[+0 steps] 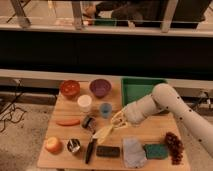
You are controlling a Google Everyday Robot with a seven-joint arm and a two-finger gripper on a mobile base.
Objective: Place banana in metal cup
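Note:
The pale yellow banana (103, 132) lies slanted over the middle of the wooden table (150, 134), its upper right end in my gripper (118, 120). The gripper is at the end of the white arm (160, 102) that reaches in from the right, and it is shut on that end of the banana. The small shiny metal cup (74, 146) stands upright near the table's front left, to the lower left of the banana's free tip and apart from it.
A red bowl (70, 88), purple bowl (100, 88) and green tray (137, 89) stand at the back. A white cup (84, 102), light blue cup (105, 110), carrot (68, 122), apple (52, 145), dark objects (108, 151), grey cloth (133, 152), green sponge (156, 151) and grapes (174, 146) lie around.

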